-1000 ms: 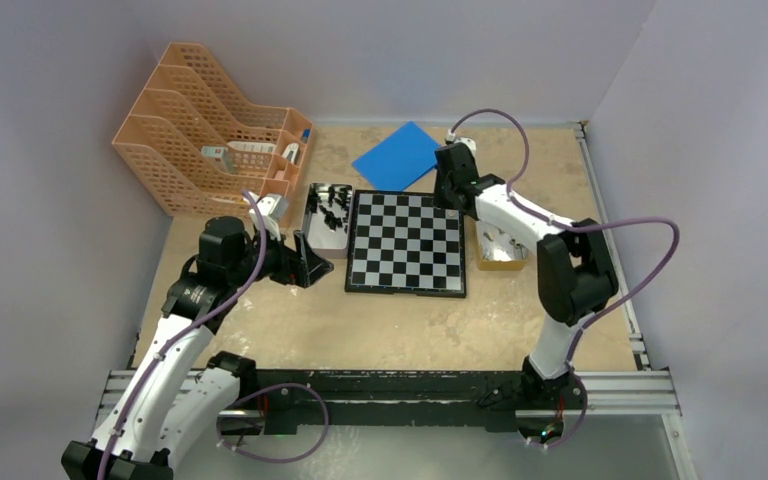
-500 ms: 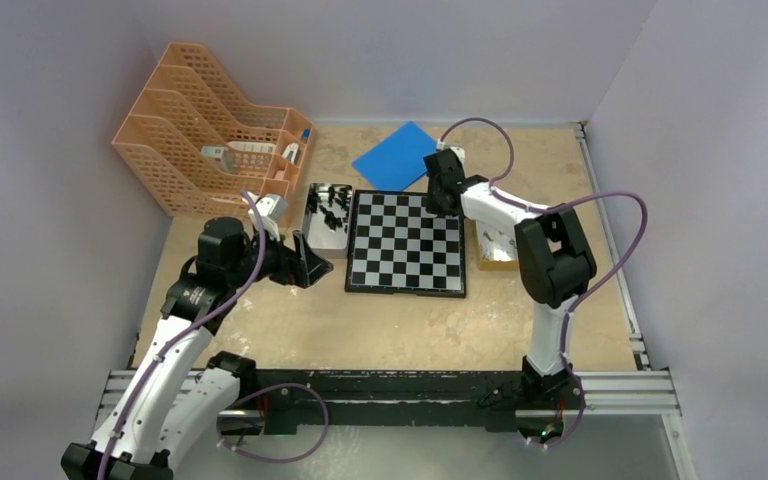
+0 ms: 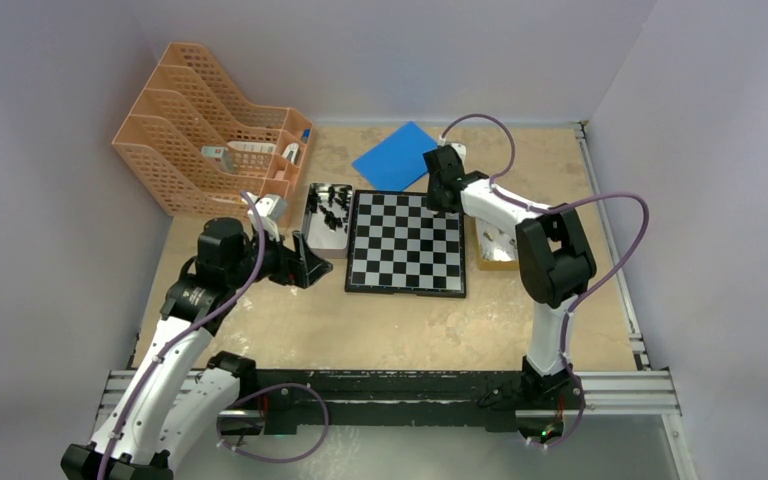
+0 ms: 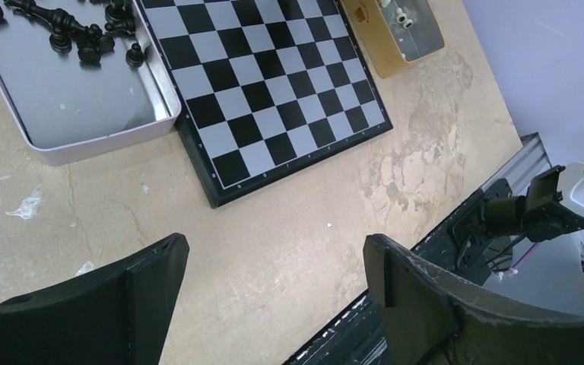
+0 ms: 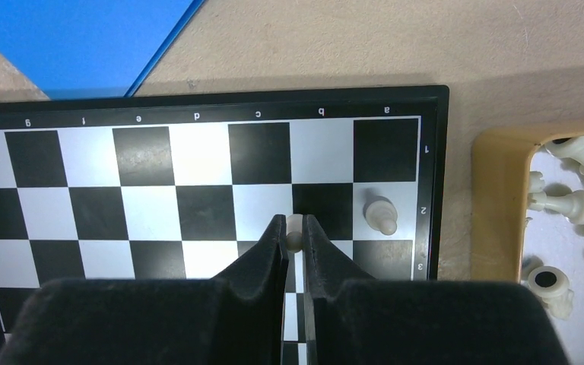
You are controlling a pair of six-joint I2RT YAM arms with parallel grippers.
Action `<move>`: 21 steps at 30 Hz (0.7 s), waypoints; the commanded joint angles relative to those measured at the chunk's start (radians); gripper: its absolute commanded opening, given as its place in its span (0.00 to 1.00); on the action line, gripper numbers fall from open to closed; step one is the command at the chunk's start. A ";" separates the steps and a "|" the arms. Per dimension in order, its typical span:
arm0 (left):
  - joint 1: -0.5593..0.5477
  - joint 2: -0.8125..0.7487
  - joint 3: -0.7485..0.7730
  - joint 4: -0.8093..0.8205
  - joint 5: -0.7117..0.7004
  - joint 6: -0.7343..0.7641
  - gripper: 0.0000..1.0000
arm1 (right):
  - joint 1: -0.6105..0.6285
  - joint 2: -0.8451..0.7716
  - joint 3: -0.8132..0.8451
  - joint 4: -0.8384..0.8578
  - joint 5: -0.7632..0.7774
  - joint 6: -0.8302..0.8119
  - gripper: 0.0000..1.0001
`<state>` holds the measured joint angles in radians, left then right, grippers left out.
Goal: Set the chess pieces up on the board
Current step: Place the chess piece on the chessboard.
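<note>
**Right pincer** point(image 5: 295, 225): fingers point(image 5: 262, 258) pressed together on a pale pawn point(image 5: 295, 234). Only the pawn's rounded cream head shows between the tips. Whether its base touches the surface below cannot be told.

Directly under and ahead of the tips lies the board point(image 5: 198, 96). It is flat, with black and white checks and a thin black frame, lettered along its far edge and numbered down its right side. The held pawn sits over the second row, about on the line between columns b and c.

Just right of the tips, and apart from them, a second pawn point(image 5: 380, 213) stands on the white square a2. It is cream, with a round head and a flared base.

Further right, off the board's edge, a tan tray point(image 5: 494, 205) holds loose pale pieces point(image 5: 574, 201), several lying on their sides. Beyond the board's far edge, up and left of the pincer, a blue sheet point(image 5: 68, 38) lies on the worktop point(image 5: 502, 46).

**Left pincer** point(image 4: 274, 285): fingers spread wide, hanging above the tan worktop. Ahead of it lies the board's near corner. Ahead and to the left, a grey tin point(image 4: 106, 143) lies against the board's side. It contains black pieces point(image 4: 84, 42), small dark figurines bunched at the end farthest from the pincer.

Farther off, in the overhead view, an orange file rack point(image 3: 210, 130) stands beyond this pincer at the worktop's far left.
</note>
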<state>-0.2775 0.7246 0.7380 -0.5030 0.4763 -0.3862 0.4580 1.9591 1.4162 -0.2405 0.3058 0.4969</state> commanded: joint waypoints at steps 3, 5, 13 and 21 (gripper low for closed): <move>-0.004 -0.016 0.006 0.017 -0.010 -0.014 0.86 | 0.005 0.015 0.023 -0.009 0.036 0.011 0.11; -0.005 -0.016 0.006 0.017 -0.010 -0.014 0.86 | 0.004 0.023 0.023 -0.011 0.044 0.009 0.11; -0.005 -0.019 0.006 0.015 -0.017 -0.014 0.86 | 0.003 0.040 0.027 -0.006 0.059 0.006 0.11; -0.004 -0.022 0.006 0.015 -0.019 -0.014 0.86 | 0.003 0.039 0.024 -0.019 0.095 0.012 0.11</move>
<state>-0.2775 0.7166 0.7380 -0.5034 0.4637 -0.3862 0.4583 1.9911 1.4197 -0.2348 0.3473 0.4973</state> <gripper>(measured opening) 0.863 0.115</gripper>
